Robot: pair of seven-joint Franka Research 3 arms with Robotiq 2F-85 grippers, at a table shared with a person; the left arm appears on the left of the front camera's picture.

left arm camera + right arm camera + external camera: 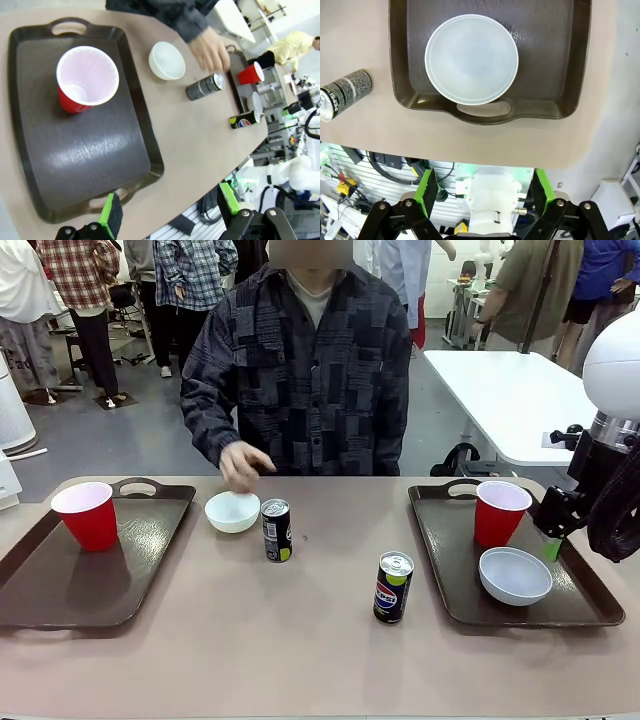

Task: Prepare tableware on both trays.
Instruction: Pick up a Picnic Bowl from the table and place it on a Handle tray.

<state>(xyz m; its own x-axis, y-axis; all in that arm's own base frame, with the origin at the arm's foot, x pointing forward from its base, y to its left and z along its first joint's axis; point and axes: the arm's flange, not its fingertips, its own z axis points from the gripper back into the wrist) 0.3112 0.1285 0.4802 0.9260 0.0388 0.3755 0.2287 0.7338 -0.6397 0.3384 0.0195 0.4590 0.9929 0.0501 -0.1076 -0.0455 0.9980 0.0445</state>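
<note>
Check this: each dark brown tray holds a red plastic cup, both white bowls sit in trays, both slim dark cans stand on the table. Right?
Not quite. The front view shows one shallow white round bowl in the right dark brown rectangular tray; the other white bowl sits on the bare table. The rest holds.

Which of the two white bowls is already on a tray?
The bowl on the right tray; the other bowl stands on the bare table beside a can.
</note>
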